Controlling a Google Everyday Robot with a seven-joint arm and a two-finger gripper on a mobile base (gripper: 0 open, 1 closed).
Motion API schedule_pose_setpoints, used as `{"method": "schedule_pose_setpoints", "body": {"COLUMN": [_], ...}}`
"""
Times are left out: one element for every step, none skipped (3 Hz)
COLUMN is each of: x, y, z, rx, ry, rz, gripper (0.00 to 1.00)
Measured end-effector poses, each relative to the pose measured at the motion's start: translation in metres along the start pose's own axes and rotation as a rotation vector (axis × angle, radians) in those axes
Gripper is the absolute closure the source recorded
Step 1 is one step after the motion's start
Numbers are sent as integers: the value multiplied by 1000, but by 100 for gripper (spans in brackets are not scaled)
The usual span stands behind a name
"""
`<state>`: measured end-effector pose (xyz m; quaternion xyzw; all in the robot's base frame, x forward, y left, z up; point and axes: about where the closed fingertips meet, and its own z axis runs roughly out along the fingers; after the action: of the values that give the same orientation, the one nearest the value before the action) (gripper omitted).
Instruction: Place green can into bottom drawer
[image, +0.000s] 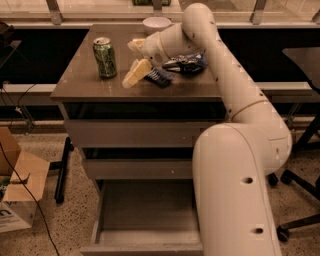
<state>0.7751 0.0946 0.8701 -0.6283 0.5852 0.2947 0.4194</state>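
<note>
The gripper (134, 59) hovers over the table, its fingers spread wide with nothing between them, one pale finger (137, 73) slanting down toward the surface. It is just right of the green can and not touching it. The cream arm (235, 150) fills the right side, rising from the foreground and bending left over the table (85, 86). Under the tabletop come the top drawer (140, 133) and the middle drawer (135, 168). Below them the bottom drawer (145, 215) is pulled out toward the camera, its shallow tray showing. A cardboard box (20, 195) sits on the floor at left. A white bowl (156, 23) stands at the table's back edge. The green can (105, 57) stands upright on the left part of the table. A dark blue packet (187, 63) lies under the wrist, right of the gripper
</note>
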Motion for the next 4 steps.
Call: {"method": "schedule_pose_setpoints", "body": {"x": [-9,-19,-27,-36], "y": [-8,-12,-14,-12], "z": [17,31,43,59], "rx": [-15,-32,-48,-73], "ry": [-35,-64,-87,-109], "rz": [-10,-31,-49,-65], "gripper": [0,0,0,0]}}
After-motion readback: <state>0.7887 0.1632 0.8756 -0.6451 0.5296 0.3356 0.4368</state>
